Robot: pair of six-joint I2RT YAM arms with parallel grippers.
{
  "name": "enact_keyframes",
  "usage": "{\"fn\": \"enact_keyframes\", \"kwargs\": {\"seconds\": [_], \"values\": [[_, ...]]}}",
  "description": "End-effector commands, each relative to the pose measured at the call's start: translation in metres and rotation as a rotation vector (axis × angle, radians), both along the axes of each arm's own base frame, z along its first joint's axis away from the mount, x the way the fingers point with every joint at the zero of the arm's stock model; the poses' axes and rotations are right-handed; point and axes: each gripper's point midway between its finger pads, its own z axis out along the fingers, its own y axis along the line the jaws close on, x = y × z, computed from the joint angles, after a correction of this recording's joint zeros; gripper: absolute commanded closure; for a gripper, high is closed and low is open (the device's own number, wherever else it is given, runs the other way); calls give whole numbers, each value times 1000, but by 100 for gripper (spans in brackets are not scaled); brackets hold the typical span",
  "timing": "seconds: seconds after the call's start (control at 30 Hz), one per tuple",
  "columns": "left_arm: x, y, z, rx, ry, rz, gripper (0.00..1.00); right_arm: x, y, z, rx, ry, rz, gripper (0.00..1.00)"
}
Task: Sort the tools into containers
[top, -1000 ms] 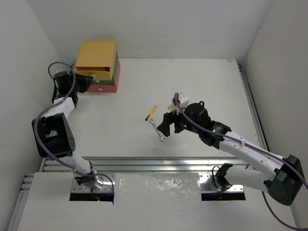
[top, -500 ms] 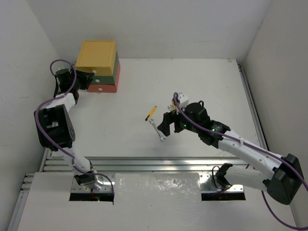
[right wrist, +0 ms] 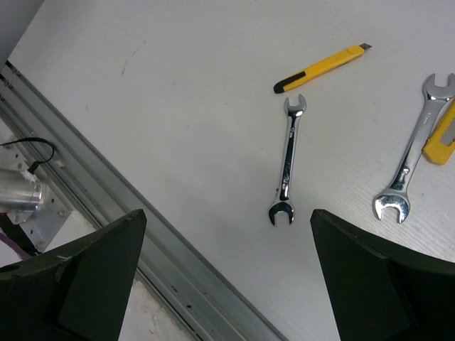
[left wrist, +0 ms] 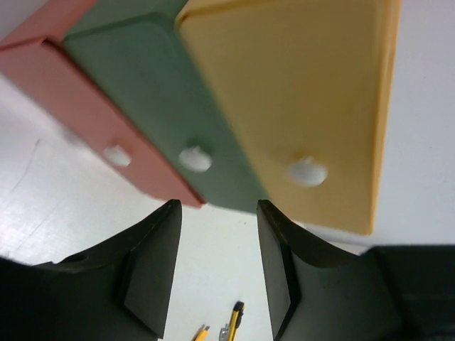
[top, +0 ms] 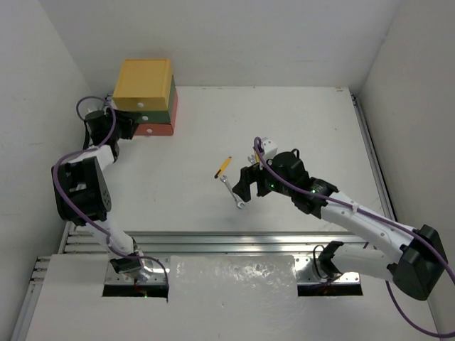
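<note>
While left tool (left wrist: 218, 213), right tool (right wrist: 227, 217) gape empty, stacked drawers (left wrist: 163, 99) shut: yellow, green, red

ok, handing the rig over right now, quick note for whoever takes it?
Left claw: open, empty, facing the drawer knobs.
Right claw: open, empty, hovering over the table.
Yellow drawer, green drawer and red drawer: stacked, all look pushed in, contents hidden.
Done: cannot tell.
Left on the table: first wrench, second wrench, yellow utility knife, and another yellow tool cut off at the frame edge. Each needs picking up and putting in a drawer.
</note>
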Motion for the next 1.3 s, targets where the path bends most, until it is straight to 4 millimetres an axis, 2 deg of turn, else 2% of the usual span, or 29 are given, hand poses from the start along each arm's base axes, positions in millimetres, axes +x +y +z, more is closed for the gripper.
{"fn": "enact_keyframes", "kwargs": {"seconds": [0.0, 0.03, 0.1, 0.13, 0.17, 0.23, 0.27, 0.3, 0.37, 0.43, 0.47, 0.53, 0.8, 1.0, 1.17, 1.27], "values": [[-16, -6, 17, 15, -90, 24, 55, 6, 5, 5, 25, -32, 9, 1], [-15, -6, 21, 32, -118, 29, 55, 5, 5, 5, 25, -30, 15, 1], [-14, -9, 15, 29, -122, 13, 59, 5, 6, 4, 26, -32, 18, 1], [-12, -12, 19, 27, -154, -4, 61, 5, 6, 4, 27, -33, 18, 1], [-9, -13, 12, 19, -151, -11, 61, 5, 6, 4, 29, -33, 19, 1], [-3, -13, 12, 22, -171, -13, 61, 5, 7, 3, 26, -32, 22, 1], [-1, -13, 4, 20, -164, -18, 61, 6, 8, 1, 23, -27, 23, 1], [2, -14, 6, 27, -189, -21, 62, 6, 9, 2, 24, -28, 27, 1], [5, -15, -4, 23, -183, -28, 62, 7, 10, 1, 22, -28, 33, 1], [10, -17, -4, 27, -209, -39, 62, 7, 10, -3, 16, -20, 34, 1], [12, -18, -13, 22, -196, -45, 64, 7, 10, -3, 12, -22, 36, 1], [17, -21, -16, 23, -203, -54, 66, 6, 10, -7, 4, -17, 41, 1], [25, -23, -7, 67, -288, -64, 66, 5, 12, -14, -8, -1, 58, 1], [26, -23, -13, 66, -303, -69, 65, 5, 15, -21, -22, 21, 72, 1], [31, -21, -9, 68, -339, -69, 65, 5, 18, -26, -24, 39, 86, 1], [35, -20, -16, 65, -332, -71, 65, 4, 19, -26, -23, 42, 92, 1]]}}
